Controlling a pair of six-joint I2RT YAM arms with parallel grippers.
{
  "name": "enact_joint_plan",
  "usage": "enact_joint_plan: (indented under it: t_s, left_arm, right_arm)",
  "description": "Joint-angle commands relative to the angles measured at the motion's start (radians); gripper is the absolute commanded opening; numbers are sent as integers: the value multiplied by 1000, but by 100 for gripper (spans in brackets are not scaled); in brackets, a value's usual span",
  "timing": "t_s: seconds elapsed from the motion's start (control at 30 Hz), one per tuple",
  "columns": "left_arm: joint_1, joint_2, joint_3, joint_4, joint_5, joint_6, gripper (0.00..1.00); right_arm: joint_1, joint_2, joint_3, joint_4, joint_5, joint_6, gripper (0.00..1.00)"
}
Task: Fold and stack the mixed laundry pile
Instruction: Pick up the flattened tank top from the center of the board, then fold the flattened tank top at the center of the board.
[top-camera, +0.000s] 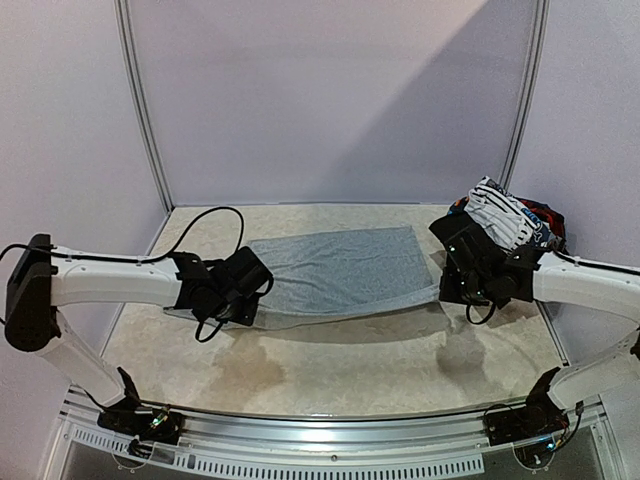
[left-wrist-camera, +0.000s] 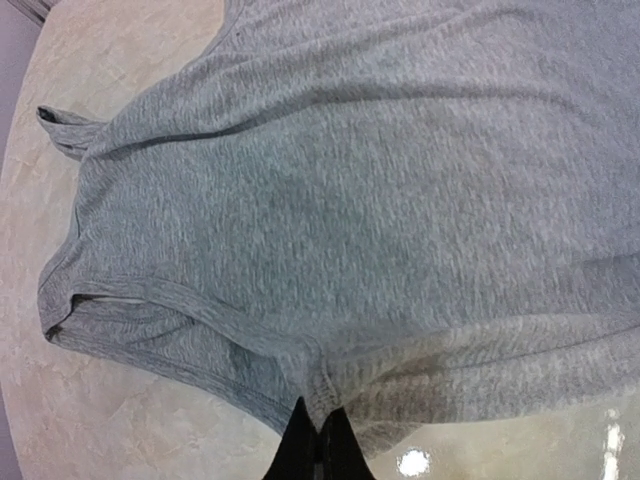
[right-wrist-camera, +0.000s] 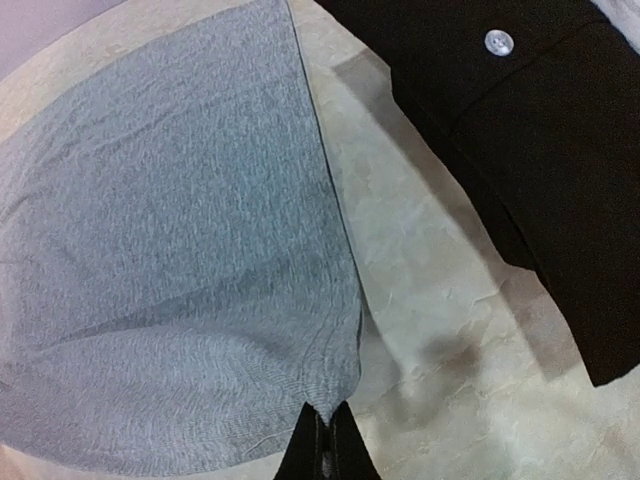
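Top external view: a light grey knit garment (top-camera: 340, 270) spans the gap between the two end effectors, its near edge pinched at either end and sagging slightly between them above a shadow on the beige marbled tabletop (top-camera: 350, 375), while its far portion lies flat beyond both grippers. Left gripper (top-camera: 258, 288): jaws closed to a narrow pinch on the garment's hemmed near-left corner; in the left wrist view the black fingertips (left-wrist-camera: 318, 445) meet on the seamed edge, and the cloth spreads away ahead of them, with a folded strap-like tab at the far left of that view. Right gripper (top-camera: 447, 287): jaws likewise closed narrowly on the near-right corner; in the right wrist view the cloth fans out ahead and to the left of its fingertips. Remainder of the mixed laundry pile (top-camera: 510, 222), topped by a white black-striped piece with red and blue bits, sits just behind and outboard of the right gripper; its black garment (right-wrist-camera: 540, 150), bearing a white button (right-wrist-camera: 498, 42), lies ahead and to the right of those fingertips, apart from the grey cloth.
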Motion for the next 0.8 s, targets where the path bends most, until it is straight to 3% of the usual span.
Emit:
enact_joint_plan:
  t_s: [0.0,0.77]
  left_arm:
    - [49,64,58,-46,-34,33,0]
    - [214,289,221,-36,22,143,0]
  right_arm:
    - [-44,103,64,-10,19,-61,0]
    - [-131,496,331,-36,58,-129,1]
